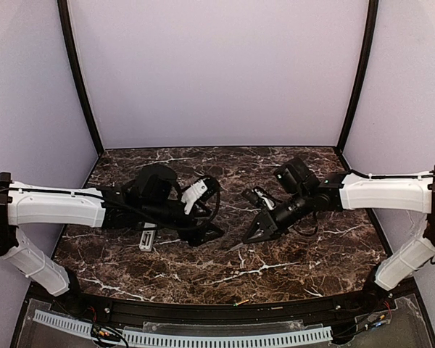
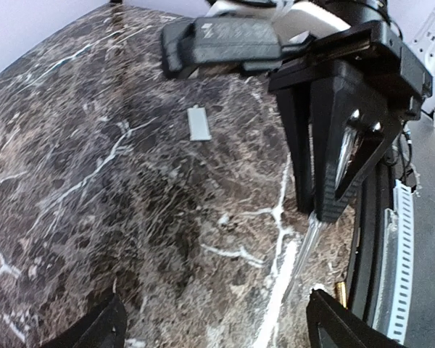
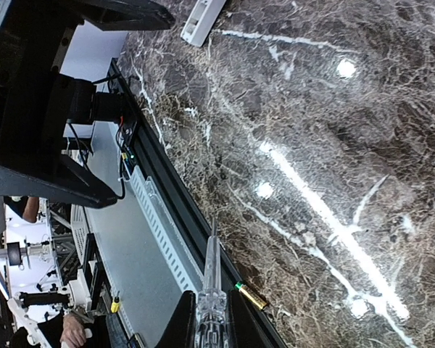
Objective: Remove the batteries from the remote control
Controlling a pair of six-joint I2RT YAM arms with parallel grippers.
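The white remote control (image 1: 148, 237) lies on the marble table under my left arm; its end also shows in the right wrist view (image 3: 203, 18). One orange-copper battery (image 1: 241, 301) lies at the table's near edge, also seen in the right wrist view (image 3: 251, 296) and the left wrist view (image 2: 340, 291). The other battery is out of view. My left gripper (image 1: 207, 233) (image 2: 217, 330) is open wide and empty, well above bare marble. My right gripper (image 1: 254, 233) (image 3: 212, 322) is shut on a clear thin stick (image 3: 212, 279), whose tip points down to the table (image 2: 304, 250).
A small flat grey-white cover piece (image 2: 199, 123) lies on the marble beyond the two grippers, seen in the left wrist view. A black rail (image 3: 174, 210) and a white slotted cable duct (image 1: 217, 337) run along the near edge. The grippers face each other closely at mid-table.
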